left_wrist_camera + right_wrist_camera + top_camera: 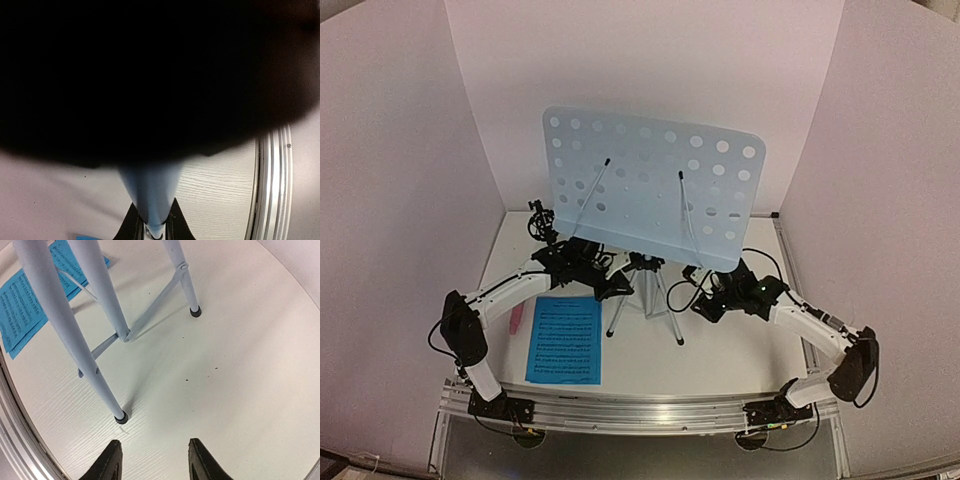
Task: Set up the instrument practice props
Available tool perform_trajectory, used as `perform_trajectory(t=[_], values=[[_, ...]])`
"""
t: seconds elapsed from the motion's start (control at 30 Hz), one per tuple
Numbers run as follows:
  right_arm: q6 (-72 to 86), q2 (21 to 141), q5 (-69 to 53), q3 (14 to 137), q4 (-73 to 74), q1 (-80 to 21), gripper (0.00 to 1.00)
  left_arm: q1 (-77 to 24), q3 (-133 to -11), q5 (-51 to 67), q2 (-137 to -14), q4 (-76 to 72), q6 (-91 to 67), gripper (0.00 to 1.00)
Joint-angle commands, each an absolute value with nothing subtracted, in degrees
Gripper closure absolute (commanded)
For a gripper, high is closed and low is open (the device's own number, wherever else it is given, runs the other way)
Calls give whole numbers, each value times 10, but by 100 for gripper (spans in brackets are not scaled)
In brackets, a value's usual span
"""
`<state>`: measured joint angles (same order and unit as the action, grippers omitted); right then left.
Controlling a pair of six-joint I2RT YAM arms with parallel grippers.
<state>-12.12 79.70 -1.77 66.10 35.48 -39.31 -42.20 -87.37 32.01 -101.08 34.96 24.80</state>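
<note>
Pale-blue music stand (650, 185) stands centre on its silver tripod (645, 300), and the left gripper (153, 220) is clenched on a pale-blue part of it. Blue sheet-music pages (565, 340) lie flat just left of the tripod. Right gripper (152, 450) hangs released over the table (235, 370) near a tripod foot (120, 417), and the pink microphone (517, 318) lies at the pages' left edge

Top view evenly lit, pinkish cast. Left wrist view mostly black, blurred. Right wrist view sharp; music stand (72, 325) casts faint shadows on counter (225, 365).
</note>
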Motion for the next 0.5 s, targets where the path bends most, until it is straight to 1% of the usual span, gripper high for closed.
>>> perform_trajectory(t=[0.0, 0.23, 0.47], values=[[-93, 784, -50, 643, 312, -398, 49, -410, -868, 258, -1011, 414, 260, 100], [-39, 803, -66, 628, 176, -427, 39, -419, -872, 247, -1010, 401, 275, 100], [-5, 857, -57, 626, 90, -453, 39, -421, -873, 246, -1014, 400, 276, 100]])
